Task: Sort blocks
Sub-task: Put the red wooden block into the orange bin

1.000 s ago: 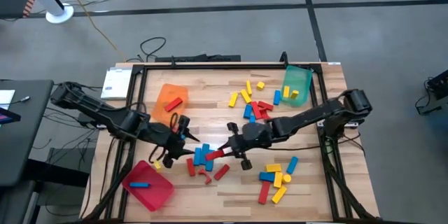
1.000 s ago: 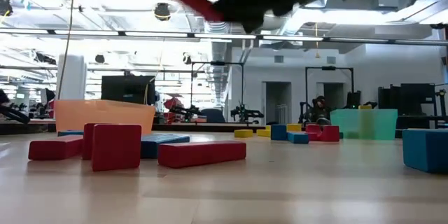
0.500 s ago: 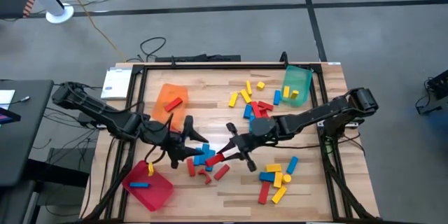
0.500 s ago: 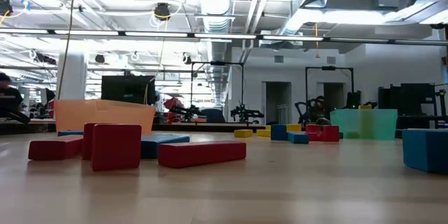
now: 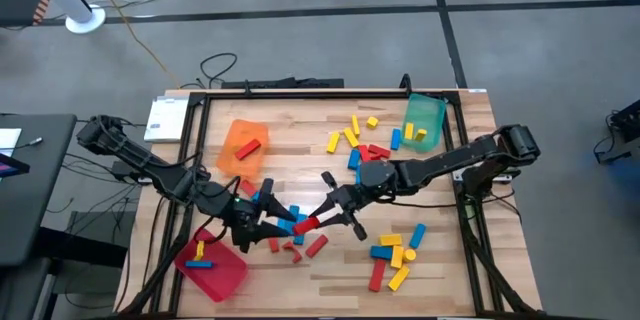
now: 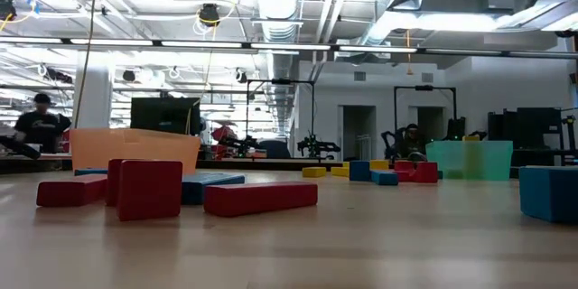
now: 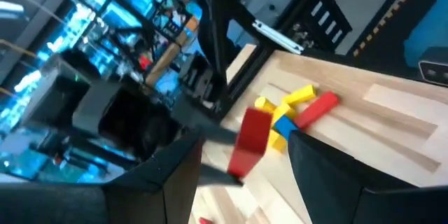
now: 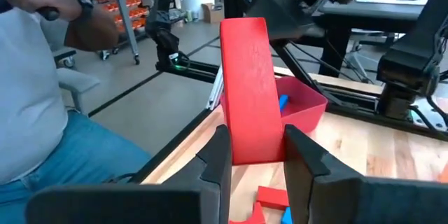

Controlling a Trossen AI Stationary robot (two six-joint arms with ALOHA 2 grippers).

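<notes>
Red, blue and yellow blocks lie in loose groups mid-table (image 5: 288, 238), at the far side (image 5: 360, 145) and at the near right (image 5: 395, 255). My right gripper (image 5: 320, 219) (image 8: 255, 159) hangs over the middle group, shut on a red block (image 5: 307, 225) (image 7: 250, 140). My left gripper (image 5: 268, 222) (image 7: 245, 190) is open and holds nothing. It faces that red block from the left, close to it. In the low view, red blocks (image 6: 260, 197) lie flat on the wood and both grippers are above the picture. My right gripper pinches the red block's near end (image 8: 253, 143) between its two fingers, one on each long side. The fingers come almost level from the table's right and lie along the block. The block sticks out past the fingertips toward my left gripper, lifted clear of the table.
A red tray (image 5: 222, 272) at the near left holds a blue block. An orange tray (image 5: 236, 136) holds one red block. A green tray (image 5: 425, 112) stands far right. A black frame (image 5: 300, 93) rims the table. A person (image 8: 42, 91) sits beyond the left edge.
My right gripper has risen with the red block, out of the low view's top, and tipped nearer level. My left gripper has gone toward the near edge and the right gripper, rolling about its own line. A yellow thing on my left arm has swung over the red tray.
</notes>
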